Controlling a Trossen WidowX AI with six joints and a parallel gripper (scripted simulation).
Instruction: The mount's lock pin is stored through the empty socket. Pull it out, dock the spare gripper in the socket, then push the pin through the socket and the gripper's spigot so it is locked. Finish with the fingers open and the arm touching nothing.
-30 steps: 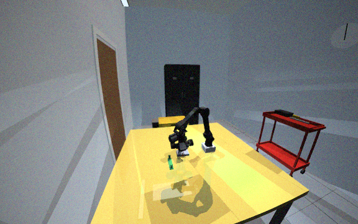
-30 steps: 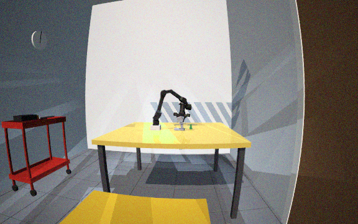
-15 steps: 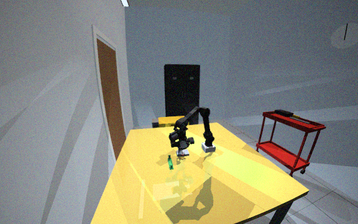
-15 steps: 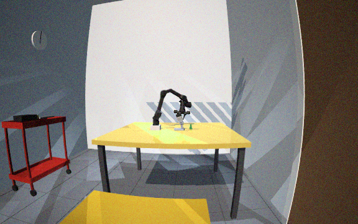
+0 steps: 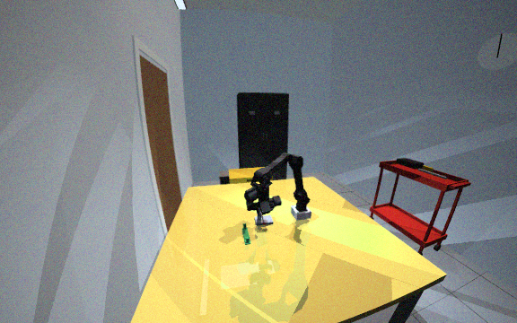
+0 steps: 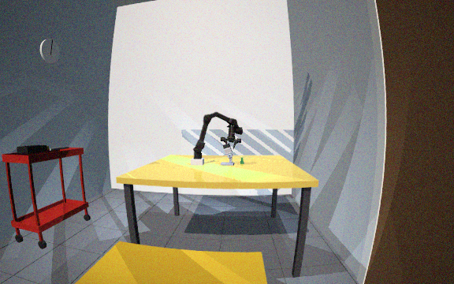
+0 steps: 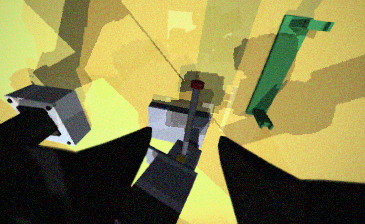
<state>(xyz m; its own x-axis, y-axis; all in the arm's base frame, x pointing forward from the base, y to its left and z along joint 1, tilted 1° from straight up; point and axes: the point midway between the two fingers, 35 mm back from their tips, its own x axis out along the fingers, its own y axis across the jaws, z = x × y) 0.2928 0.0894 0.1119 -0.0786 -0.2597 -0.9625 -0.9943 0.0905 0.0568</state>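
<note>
The mount's pale base plate stands on the table. A dark grey block, seemingly the mount's socket head, is tilted above it. The lock pin, a grey rod with a red head, reaches from the mount; its far end is by a small brass-coloured part, and how deep it sits cannot be told. My gripper is open and empty, over the mount, its fingertips either side of the pin's line in the wrist view. A green part, seemingly the spare gripper, lies beside the mount.
The arm's white base block stands on the yellow table, on the opposite side of the mount from the green part. A red cart stands away from the table.
</note>
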